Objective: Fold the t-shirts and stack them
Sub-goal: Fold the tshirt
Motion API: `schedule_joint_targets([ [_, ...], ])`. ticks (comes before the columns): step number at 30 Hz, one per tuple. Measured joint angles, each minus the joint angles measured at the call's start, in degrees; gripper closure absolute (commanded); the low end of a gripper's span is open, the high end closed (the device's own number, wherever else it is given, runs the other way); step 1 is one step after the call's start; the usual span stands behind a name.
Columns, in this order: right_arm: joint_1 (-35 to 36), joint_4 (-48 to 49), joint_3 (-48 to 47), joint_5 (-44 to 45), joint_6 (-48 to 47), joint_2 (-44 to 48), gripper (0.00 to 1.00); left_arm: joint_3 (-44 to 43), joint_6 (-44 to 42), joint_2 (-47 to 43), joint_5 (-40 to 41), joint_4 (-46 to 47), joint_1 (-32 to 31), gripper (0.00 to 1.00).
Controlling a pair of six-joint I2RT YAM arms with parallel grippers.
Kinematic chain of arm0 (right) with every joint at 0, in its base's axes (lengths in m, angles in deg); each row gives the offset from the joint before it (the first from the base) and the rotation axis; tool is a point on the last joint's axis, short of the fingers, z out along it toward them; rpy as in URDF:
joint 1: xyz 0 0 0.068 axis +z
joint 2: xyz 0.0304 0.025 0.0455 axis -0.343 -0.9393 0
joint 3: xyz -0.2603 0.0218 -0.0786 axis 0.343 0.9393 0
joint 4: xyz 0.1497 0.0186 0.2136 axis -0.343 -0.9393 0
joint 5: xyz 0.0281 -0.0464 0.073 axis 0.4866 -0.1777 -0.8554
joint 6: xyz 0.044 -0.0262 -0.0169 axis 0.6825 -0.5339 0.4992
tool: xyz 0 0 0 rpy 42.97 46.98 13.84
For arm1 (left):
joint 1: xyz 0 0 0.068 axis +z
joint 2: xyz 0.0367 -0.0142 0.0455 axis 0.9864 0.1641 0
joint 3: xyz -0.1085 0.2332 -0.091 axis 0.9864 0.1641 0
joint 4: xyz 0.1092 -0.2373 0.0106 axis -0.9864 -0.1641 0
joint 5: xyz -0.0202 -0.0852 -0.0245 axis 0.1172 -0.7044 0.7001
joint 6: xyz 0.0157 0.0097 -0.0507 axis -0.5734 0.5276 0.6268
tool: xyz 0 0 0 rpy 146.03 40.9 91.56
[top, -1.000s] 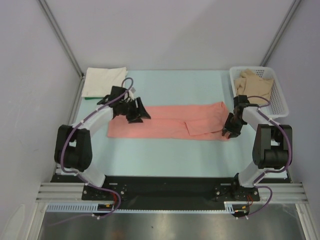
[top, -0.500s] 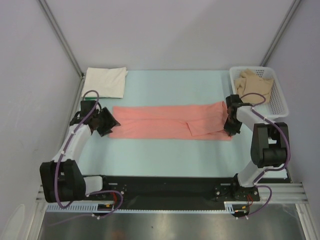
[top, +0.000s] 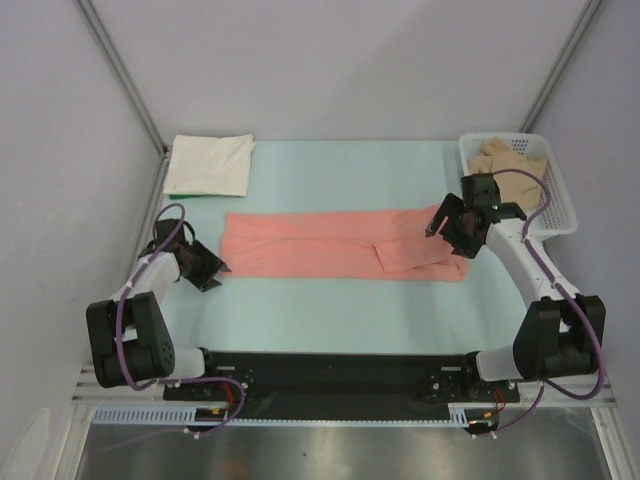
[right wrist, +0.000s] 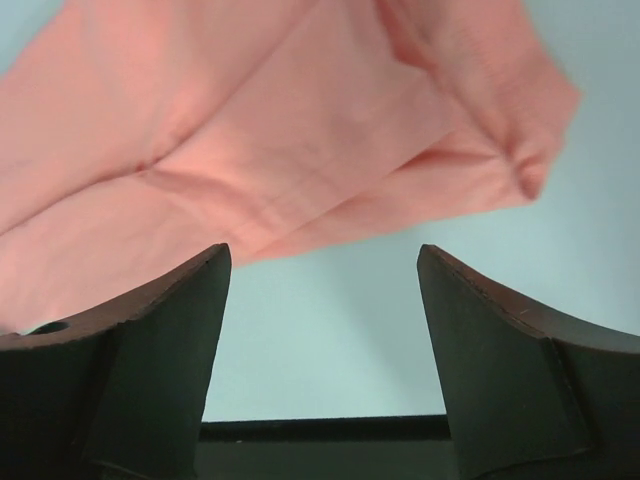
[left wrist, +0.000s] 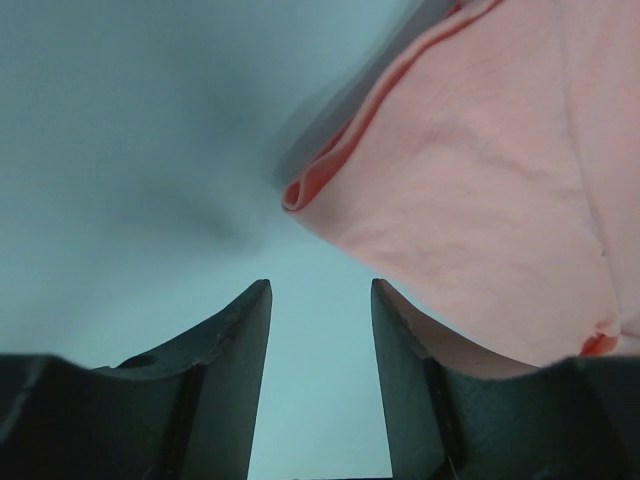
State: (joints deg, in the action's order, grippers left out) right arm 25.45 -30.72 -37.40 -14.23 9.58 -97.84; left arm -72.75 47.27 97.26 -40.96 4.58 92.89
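The salmon-pink t-shirt (top: 340, 245) lies flat mid-table as a long folded strip. It also shows in the left wrist view (left wrist: 480, 200) and the right wrist view (right wrist: 250, 130). The cream-white t-shirt (top: 210, 165) lies folded at the back left. The tan-beige t-shirt (top: 512, 165) sits bunched in the basket. My left gripper (top: 215, 268) is low on the table just left of the strip's near-left corner, open and empty (left wrist: 320, 300). My right gripper (top: 452, 232) hovers over the strip's right end, wide open and empty (right wrist: 322, 260).
A white plastic mesh basket (top: 560, 200) stands at the back right corner, close behind my right arm. Grey walls close in the table on the left, back and right. A black rail (top: 330, 370) runs along the near edge between the arm bases.
My left gripper has drawn back left, off the pink shirt, to the table beside its left end. My right gripper has risen off the shirt's right end.
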Motion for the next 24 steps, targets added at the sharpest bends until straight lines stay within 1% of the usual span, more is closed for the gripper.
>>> schedule_joint_targets([
  [1,0.26,0.9,0.79,-1.49,1.29,0.9,0.2,0.44,0.42,0.48,0.0,0.31,0.02,0.5],
  [3,0.44,3.23,4.22,-4.52,4.04,2.99,0.21,0.68,1.4,0.76,0.13,0.98,0.02,0.46],
  [5,-0.31,5.81,10.36,-7.72,7.1,5.84,0.21,0.7,2.71,0.76,0.61,2.1,0.02,0.41],
  [7,-2.36,6.84,16.92,-10.19,10.14,8.39,0.21,1.05,4.22,0.81,1.42,3.8,0.02,0.4],
  [9,-4.15,6.8,20.94,-11.26,11.89,9.57,0.21,1.38,5.46,1.73,1.68,5.44,0.02,0.4],
  [12,-4.92,7.32,22.73,-11.69,13.31,9.6,0.21,1.36,7.37,6.34,1.38,7.96,0.07,0.45],
  [13,-4.92,8.09,22.82,-11.96,13.75,9.6,0.2,0.9,8.0,7.23,0.42,8.46,0.15,0.46],
  [16,-4.87,11.39,23.45,-12.83,15.15,9.53,0.19,0.68,8.66,7.8,1.09,10.62,0.17,0.46],
  [18,-4.87,13.0,24.17,-13.25,15.87,9.25,0.18,0.68,8.92,7.8,1.77,10.91,0.17,0.48],
  [24,-5.03,14.45,25.88,-13.27,17.75,8.66,0.17,0.68,9.66,7.78,3.74,10.6,0.17,0.53],
])
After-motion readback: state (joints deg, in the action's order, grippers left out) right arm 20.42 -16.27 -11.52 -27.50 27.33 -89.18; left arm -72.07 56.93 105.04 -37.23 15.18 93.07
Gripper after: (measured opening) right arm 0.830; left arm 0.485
